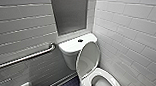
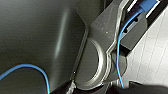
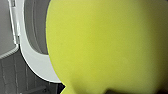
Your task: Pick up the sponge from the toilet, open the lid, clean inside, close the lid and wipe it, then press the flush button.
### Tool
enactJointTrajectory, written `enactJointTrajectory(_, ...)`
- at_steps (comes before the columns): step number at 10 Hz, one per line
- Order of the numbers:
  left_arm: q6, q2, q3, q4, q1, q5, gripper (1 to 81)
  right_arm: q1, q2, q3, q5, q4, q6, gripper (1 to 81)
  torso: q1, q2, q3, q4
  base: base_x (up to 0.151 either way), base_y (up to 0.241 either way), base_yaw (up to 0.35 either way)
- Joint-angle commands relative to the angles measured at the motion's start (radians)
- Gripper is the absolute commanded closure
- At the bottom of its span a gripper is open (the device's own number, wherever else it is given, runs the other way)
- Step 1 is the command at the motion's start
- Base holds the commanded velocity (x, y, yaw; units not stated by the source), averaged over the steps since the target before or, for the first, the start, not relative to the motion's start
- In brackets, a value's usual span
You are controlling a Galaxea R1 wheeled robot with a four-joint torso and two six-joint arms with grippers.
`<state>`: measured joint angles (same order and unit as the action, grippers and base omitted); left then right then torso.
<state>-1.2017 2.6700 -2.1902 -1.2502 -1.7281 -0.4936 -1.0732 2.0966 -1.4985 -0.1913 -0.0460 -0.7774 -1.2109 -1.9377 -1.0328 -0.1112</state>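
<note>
With the lid (image 1: pixel 88 56) raised, the sponge (image 3: pixel 107 45), apparently gripped by the right jaws close beside the toilet (image 1: pixel 68 48), should be swept firmly inside the bowl (image 1: pixel 103 85); the left jaws' state cannot be told

Left: the wrist's wide dark plate (image 2: pixel 35 37) and the jointed bar (image 2: pixel 105 27) beside it sit close together, with a blue cable (image 2: pixel 119 52) looping across both. Right: the right gripper carries the sponge (image 3: pixel 107 45), held directly in front of its wrist camera.
</note>
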Motion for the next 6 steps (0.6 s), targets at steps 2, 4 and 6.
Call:
enactJointTrajectory(2, 0.005, -0.05, -0.02, -0.032, 0.011, -0.074, 1.0, -0.081, -0.067, -0.003, 0.092, -0.113, -0.011, 81.1, 0.0, 0.0, 0.0, 0.0, 0.0, 0.0, 0.0)
enactJointTrajectory(4, 0.001, -0.051, -0.02, -0.034, 0.037, -0.072, 1.0, -0.166, -0.045, -0.024, 0.09, -0.186, -0.011, 81.1, 0.0, 0.0, 0.0, 0.0, 0.0, 0.0, 0.0)
enactJointTrajectory(6, -0.002, -0.06, -0.017, -0.032, 0.069, -0.075, 1.0, -0.239, -0.001, -0.069, 0.063, -0.195, -0.009, 81.1, 0.0, 0.0, 0.0, 0.0, 0.0, 0.0, 0.0)
